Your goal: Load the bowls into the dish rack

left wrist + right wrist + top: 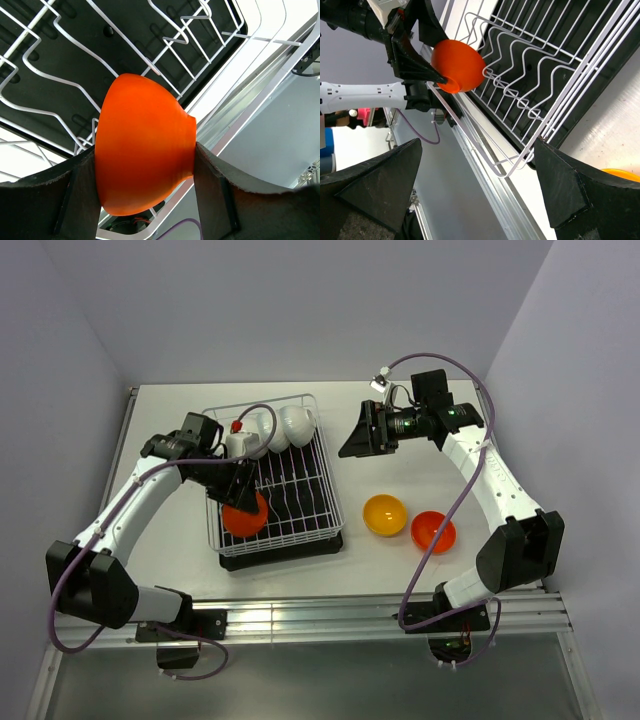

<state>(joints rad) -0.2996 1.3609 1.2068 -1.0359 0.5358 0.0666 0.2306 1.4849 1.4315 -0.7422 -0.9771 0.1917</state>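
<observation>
The left claw (pixel 144 175) pinches a glossy red-orange bowl (pixel 145 145), tipped on its side with its small foot against one finger. It hangs over the near-left corner of the dish rack (pixel 305 490); I cannot tell whether it touches the wires. White bowls (pixel 283 428) stand on edge along the rack's far end. Upright white prongs rise around the held bowl. On the surface (pixel 400 475), right of the rack, a yellow-orange bowl (pixel 384 515) and a second red-orange bowl (pixel 433 531) sit just beside each other. The right claw (pixel 356 430) hovers spread wide, holding nothing.
</observation>
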